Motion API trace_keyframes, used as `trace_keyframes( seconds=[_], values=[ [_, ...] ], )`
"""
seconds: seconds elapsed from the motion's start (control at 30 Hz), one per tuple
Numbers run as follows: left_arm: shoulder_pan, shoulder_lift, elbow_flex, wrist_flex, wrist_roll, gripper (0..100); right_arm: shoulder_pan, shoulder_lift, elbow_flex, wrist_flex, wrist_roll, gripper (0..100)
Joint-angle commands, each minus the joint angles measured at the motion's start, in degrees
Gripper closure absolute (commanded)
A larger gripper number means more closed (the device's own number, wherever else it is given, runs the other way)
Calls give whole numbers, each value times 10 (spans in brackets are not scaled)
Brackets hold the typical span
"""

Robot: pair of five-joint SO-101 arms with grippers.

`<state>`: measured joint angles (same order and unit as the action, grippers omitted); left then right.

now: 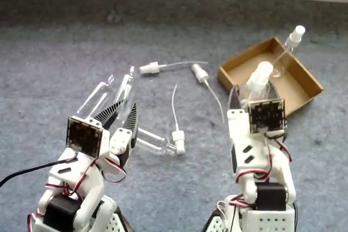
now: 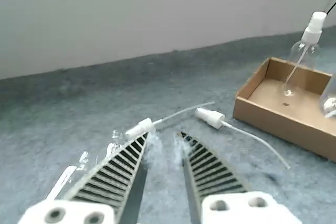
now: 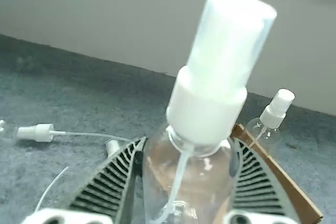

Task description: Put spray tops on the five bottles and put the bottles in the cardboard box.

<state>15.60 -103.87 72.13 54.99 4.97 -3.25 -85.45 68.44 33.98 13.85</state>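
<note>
My right gripper (image 1: 254, 95) is shut on a clear bottle (image 3: 191, 174) fitted with a white spray top (image 3: 218, 82), held upright just in front of the cardboard box (image 1: 296, 82). A second capped bottle (image 1: 288, 47) stands in the box's far corner. My left gripper (image 2: 164, 139) is open and holds nothing, above the carpet near two bare bottles (image 1: 97, 97) (image 1: 126, 88). A third bare bottle (image 1: 151, 140) lies beside its fingers (image 1: 132, 119), with a loose spray top (image 1: 178, 139) at its neck. Two more loose tops (image 1: 149, 69) (image 1: 199, 73) lie farther back.
Everything rests on grey carpet (image 1: 54, 52). A pale wall (image 2: 157, 9) runs along the back. The loose tops' thin dip tubes (image 1: 217, 101) stretch across the carpet between the arms. The box's near wall (image 2: 278, 121) is low.
</note>
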Motion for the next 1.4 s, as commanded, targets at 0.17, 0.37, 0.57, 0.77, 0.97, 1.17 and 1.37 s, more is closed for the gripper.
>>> trace_keyframes(
  seconds=[0.17, 0.37, 0.57, 0.77, 0.97, 1.17, 1.37],
  values=[
    [-55, -1, 61, 20, -1, 951, 44, 148, -43, -169, 5, 832],
    [-80, -1, 124, 18, -1, 948, 48, 246, -43, -280, 4, 832],
    [-81, -1, 148, 18, -4, 947, 64, 352, -43, -403, 4, 832],
    [-82, -1, 148, 18, -4, 947, 75, 479, -44, -529, 3, 832],
    [-82, -1, 156, 18, -4, 947, 75, 597, -57, -604, 3, 832],
    [-80, -1, 169, 18, -5, 947, 73, 705, -109, -684, 3, 832],
    [-79, -1, 171, 18, -5, 947, 73, 816, -200, -691, 3, 832]
  ],
)
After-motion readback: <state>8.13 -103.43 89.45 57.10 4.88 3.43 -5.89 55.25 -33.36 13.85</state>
